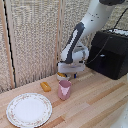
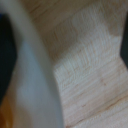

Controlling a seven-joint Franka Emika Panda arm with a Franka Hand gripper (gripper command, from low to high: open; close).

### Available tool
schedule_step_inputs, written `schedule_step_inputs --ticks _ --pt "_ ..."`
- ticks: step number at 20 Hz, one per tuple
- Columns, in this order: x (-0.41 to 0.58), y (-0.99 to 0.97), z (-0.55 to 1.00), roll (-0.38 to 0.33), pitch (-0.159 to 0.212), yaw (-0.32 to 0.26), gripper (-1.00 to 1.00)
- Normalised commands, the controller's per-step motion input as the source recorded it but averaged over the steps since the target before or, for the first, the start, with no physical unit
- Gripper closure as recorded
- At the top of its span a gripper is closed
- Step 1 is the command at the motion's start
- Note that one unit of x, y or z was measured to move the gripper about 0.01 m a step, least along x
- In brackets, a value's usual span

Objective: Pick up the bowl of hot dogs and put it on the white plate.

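Note:
In the exterior view the gripper point(image 1: 67, 74) hangs straight down at the back of the table, right over the hot dog bowl point(image 1: 61, 77). The bowl is small and white, with orange-yellow hot dogs point(image 1: 60, 75) showing at its edge, and is mostly hidden by the gripper block. The blurred wrist view shows the bowl's white rim point(image 2: 35, 80) close up between two dark fingers point(image 2: 4, 55) that stand far apart, one on each side of the rim. The jaws look open. The white plate point(image 1: 28, 110) lies at the front on the exterior view's left, apart from the bowl.
A pink cup point(image 1: 64, 90) stands just in front of the bowl. A loose orange piece point(image 1: 45, 86) lies between bowl and plate. A black box point(image 1: 110, 52) with a cable stands at the exterior view's right. A woven screen is behind the table.

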Motion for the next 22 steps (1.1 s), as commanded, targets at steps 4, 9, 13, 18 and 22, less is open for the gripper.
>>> schedule_step_inputs --ticks 4,9,13,18,22 --pt "-0.014 0.00 0.00 -0.006 -0.040 0.000 1.00" --pt "-0.034 0.00 0.14 0.017 -0.089 0.000 1.00" --pt "-0.039 -0.12 0.59 0.122 -0.063 0.010 1.00" --pt "-0.002 -0.16 0.68 0.173 -0.056 0.060 1.00" --pt "0.000 -0.18 0.68 0.177 -0.048 0.097 1.00"
